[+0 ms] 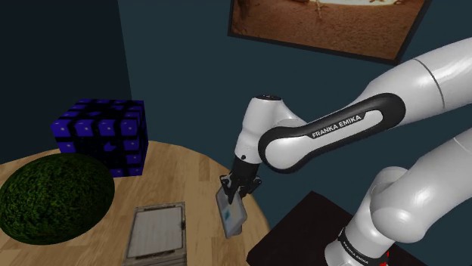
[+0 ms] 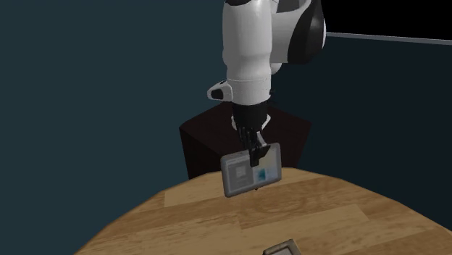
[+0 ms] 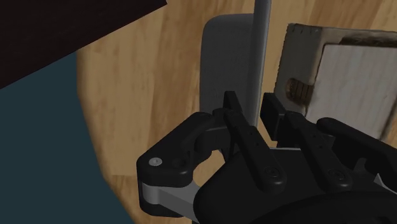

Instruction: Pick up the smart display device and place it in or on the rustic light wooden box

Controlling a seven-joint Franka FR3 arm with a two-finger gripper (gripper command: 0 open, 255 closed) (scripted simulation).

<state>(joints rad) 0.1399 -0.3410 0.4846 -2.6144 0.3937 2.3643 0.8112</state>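
White arm (image 1: 340, 125) lettered FRANKA EMIKA, black gripper (image 2: 255, 164) clamped on the grey smart display (image 2: 239, 175) near the wooden table (image 2: 217, 217)'s edge.

white rounded arm (image 1: 423, 83) with dark joint bands (image 1: 299, 151), one bearing white "franka emika" lettering (image 1: 336, 126); all-black gripper (image 3: 250, 100) with a silver screw (image 3: 156, 163) at its knuckle.

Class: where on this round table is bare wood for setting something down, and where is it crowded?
Bare tabletop lies between the blue cube, the box and the display in the hand. Crowded: bush, cube and box together.
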